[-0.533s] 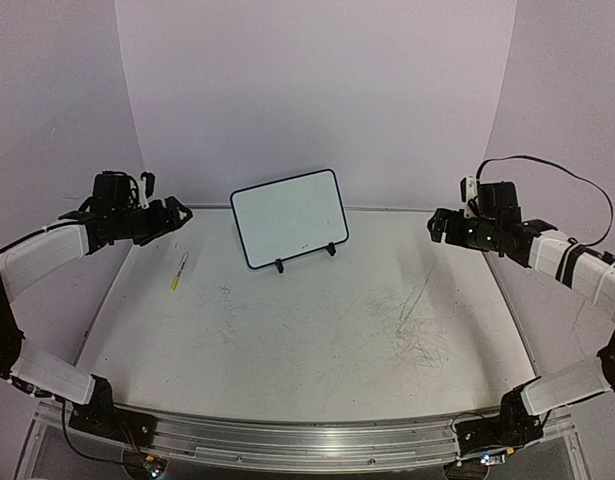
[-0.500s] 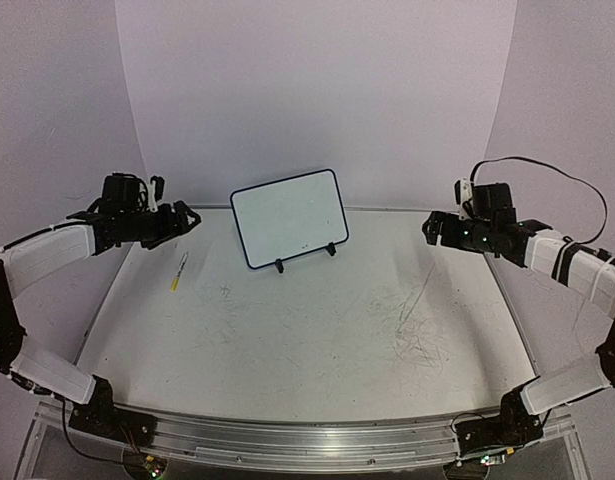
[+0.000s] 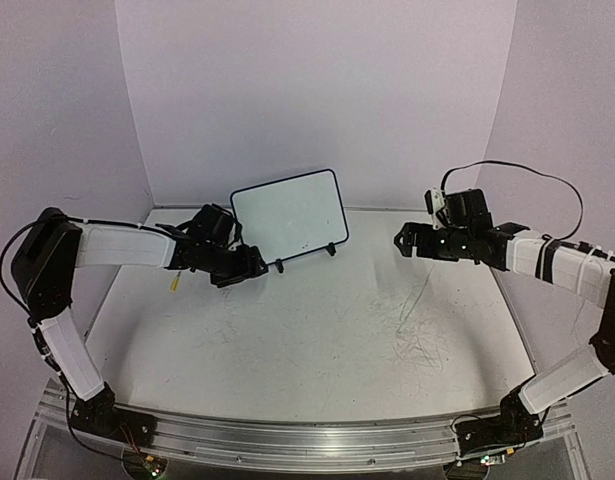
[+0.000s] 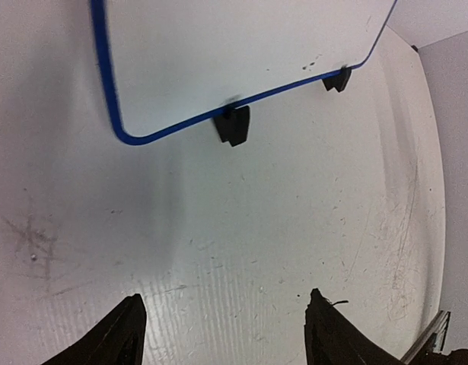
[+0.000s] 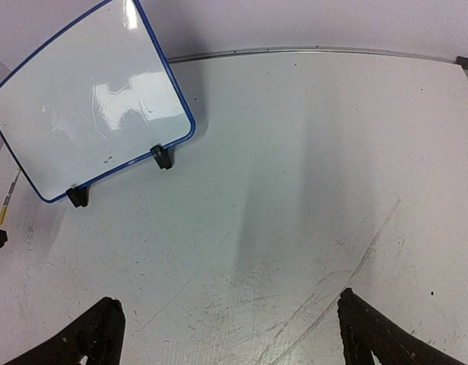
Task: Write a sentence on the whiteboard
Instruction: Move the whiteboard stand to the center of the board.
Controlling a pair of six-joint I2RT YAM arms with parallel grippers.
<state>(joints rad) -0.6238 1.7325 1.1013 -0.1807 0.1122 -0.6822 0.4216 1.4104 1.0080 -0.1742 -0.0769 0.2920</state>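
Left arm has swung in from the left edge! Now the whiteboard [image 3: 289,218] stands tilted back on its feet near the far edge of the bench [image 3: 317,350], left of centre. The left gripper [image 4: 227,328] hangs just off its near-left corner, jaws apart, empty. Further right, the right gripper [image 5: 232,331] has edged inward, jaws wide, empty. A marker [image 3: 174,284] lies near the left edge.
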